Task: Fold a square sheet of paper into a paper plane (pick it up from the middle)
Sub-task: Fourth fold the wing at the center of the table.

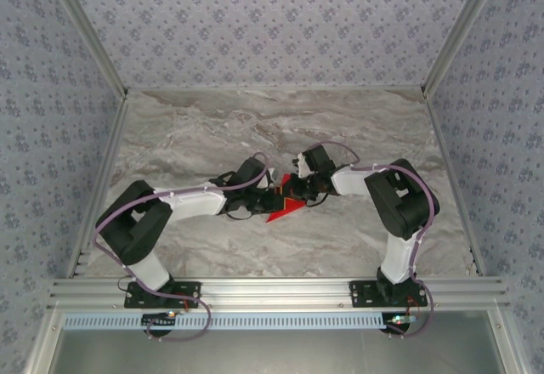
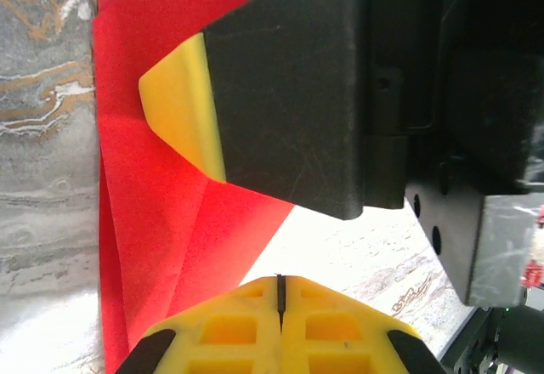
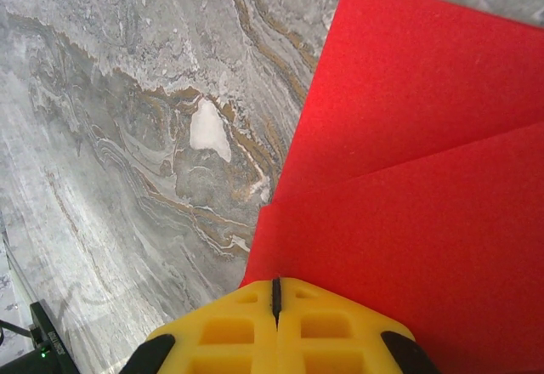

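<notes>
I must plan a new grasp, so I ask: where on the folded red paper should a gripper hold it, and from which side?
Probably the edge of the red paper beside the bare table, near the crease where layers overlap and are stiffer. Come in low from that side, since the paper seems to lie flat, with no lip from above. Avoid the thin pointed tip.

Robot lab cell: 2 arms (image 1: 183,202) bolted to aluminium rail (image 1: 272,288), wallpapered walls (image 1: 272,17), marble-print tabletop (image 1: 340,123).
</notes>
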Motion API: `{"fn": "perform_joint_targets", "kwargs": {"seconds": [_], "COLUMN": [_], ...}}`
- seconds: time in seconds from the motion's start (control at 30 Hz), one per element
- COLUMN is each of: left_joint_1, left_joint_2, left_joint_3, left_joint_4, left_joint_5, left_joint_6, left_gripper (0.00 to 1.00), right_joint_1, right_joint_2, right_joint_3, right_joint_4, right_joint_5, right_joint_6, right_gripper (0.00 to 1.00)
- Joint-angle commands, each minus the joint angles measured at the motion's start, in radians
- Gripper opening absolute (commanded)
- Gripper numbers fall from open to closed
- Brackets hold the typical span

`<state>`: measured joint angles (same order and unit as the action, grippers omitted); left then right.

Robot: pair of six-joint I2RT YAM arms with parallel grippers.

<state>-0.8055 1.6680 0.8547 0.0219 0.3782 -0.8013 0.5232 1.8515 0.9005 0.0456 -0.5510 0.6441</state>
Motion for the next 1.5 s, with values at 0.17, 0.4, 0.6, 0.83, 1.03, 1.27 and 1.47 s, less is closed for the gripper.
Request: {"fn": "perform_joint_targets", "kwargs": {"seconds": [0.17, 0.4, 0.6, 0.83, 1.03, 1.27, 1.47], "left_joint_1": [-0.003, 0.003, 0.009, 0.012, 0.015, 0.023, 0.031], "left_joint_2": [0.042, 0.055, 0.066, 0.067, 0.049, 0.005, -0.029], "left_joint_3": [-0.024, -0.041, -0.054, -0.077, -0.118, -0.203, -0.272], "left_joint_4": [-0.039, -0.032, -0.013, -0.007, -0.002, 0.046, 0.09], "left_joint_5": [-0.017, -0.021, -0.014, -0.018, -0.021, -0.006, 0.023], "left_joint_6": [-0.034, -0.043, -0.052, -0.061, -0.069, -0.097, -0.122], "left_gripper": [0.07, 0.07, 0.07, 0.06, 0.06, 0.06, 0.05], "right_joint_1": [-0.001, 0.001, 0.0, 0.001, 0.0, -0.003, -0.008], "right_joint_2": [0.064, 0.063, 0.063, 0.065, 0.069, 0.074, 0.075], "right_joint_3": [-0.024, -0.035, -0.04, -0.039, -0.04, -0.043, -0.046], "right_joint_4": [-0.103, -0.113, -0.125, -0.135, -0.149, -0.169, -0.186], "right_joint_5": [0.098, 0.1, 0.104, 0.11, 0.121, 0.136, 0.149], "right_joint_6": [-0.005, -0.006, -0.006, -0.006, -0.006, -0.04, -0.053], "right_gripper": [0.0, 0.0, 0.0, 0.0, 0.0, 0.0, 0.0]}}
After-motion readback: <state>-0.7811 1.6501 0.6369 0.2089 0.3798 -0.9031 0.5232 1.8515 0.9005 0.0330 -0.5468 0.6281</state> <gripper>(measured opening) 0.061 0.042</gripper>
